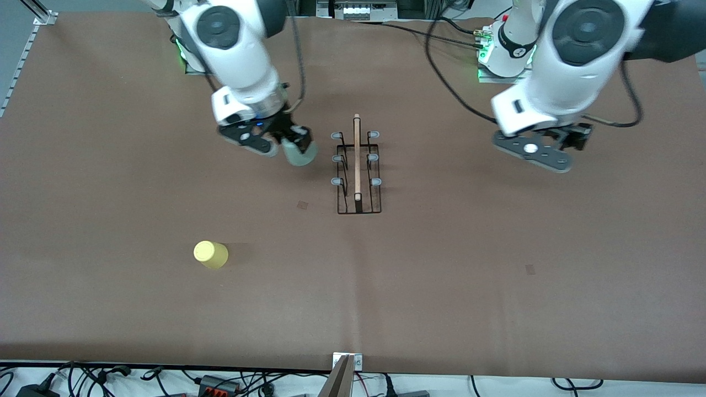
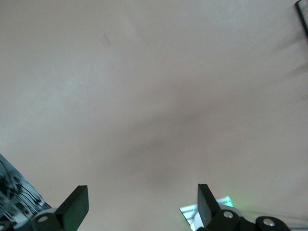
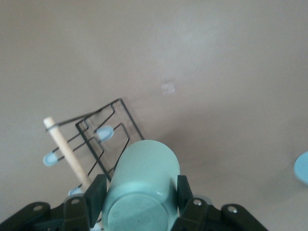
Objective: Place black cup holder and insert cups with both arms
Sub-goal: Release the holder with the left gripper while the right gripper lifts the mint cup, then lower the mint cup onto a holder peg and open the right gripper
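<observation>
R gripper [image 1: 294, 144] clamps the mint cup [image 1: 299, 153] over the table just beside the black cup holder [image 1: 358, 171], toward R arm's end, rod handle [image 1: 357, 157] running near-to-far; L gripper [image 1: 543, 151] moves open, empty.

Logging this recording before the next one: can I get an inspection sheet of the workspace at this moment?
Surface: brown table, a few small dark marks.
Job's things: black cup holder upright mid-table, pegs empty; mint cup in the right hand; yellow cup on the table nearer the front camera; edge of a blue cup in the right wrist view only.
Clutter: nothing seen.
Hands: right hand shut on the mint cup beside the holder; left hand open, empty, moving over bare table.
Cables: black cables near the bases.
Surroundings: wiring along the table's near edge.
</observation>
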Motion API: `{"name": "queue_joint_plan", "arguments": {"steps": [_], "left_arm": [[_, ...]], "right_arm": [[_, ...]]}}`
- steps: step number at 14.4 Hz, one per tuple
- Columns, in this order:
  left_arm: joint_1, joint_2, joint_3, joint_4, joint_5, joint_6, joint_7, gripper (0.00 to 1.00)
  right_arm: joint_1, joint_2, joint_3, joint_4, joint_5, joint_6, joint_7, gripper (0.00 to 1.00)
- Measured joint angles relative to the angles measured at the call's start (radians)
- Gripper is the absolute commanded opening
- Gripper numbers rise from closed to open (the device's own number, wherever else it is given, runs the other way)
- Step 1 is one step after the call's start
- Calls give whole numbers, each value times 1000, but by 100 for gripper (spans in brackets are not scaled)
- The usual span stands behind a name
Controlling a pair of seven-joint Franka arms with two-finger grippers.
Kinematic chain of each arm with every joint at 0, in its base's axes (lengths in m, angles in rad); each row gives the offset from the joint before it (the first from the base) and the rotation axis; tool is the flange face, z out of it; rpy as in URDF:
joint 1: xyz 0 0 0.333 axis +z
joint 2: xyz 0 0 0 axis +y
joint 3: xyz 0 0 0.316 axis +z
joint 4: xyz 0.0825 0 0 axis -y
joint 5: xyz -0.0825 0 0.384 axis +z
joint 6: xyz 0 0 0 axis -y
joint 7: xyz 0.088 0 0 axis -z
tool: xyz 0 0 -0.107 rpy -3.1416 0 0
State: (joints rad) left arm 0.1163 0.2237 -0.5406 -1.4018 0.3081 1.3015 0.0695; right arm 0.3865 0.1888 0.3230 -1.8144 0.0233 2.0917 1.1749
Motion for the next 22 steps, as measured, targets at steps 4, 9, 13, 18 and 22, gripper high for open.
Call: {"name": "queue_joint_plan", "arguments": {"steps": [4, 9, 13, 18, 22], "left_arm": [[180, 1, 2, -37, -127, -16, 18, 90], [253, 24, 2, -70, -183, 49, 23, 91], [252, 33, -1, -70, -186, 75, 21, 93], [251, 33, -4, -70, -186, 82, 20, 93], [251, 33, -4, -69, -186, 82, 20, 93]], "right_arm": [[44, 54, 14, 9, 0, 4, 68, 16], [47, 96, 48, 9, 1, 4, 76, 16], [49, 110, 75, -4, 2, 3, 83, 17], [49, 111, 90, -32, 2, 3, 85, 21], [50, 111, 101, -49, 2, 8, 86, 100]]}}
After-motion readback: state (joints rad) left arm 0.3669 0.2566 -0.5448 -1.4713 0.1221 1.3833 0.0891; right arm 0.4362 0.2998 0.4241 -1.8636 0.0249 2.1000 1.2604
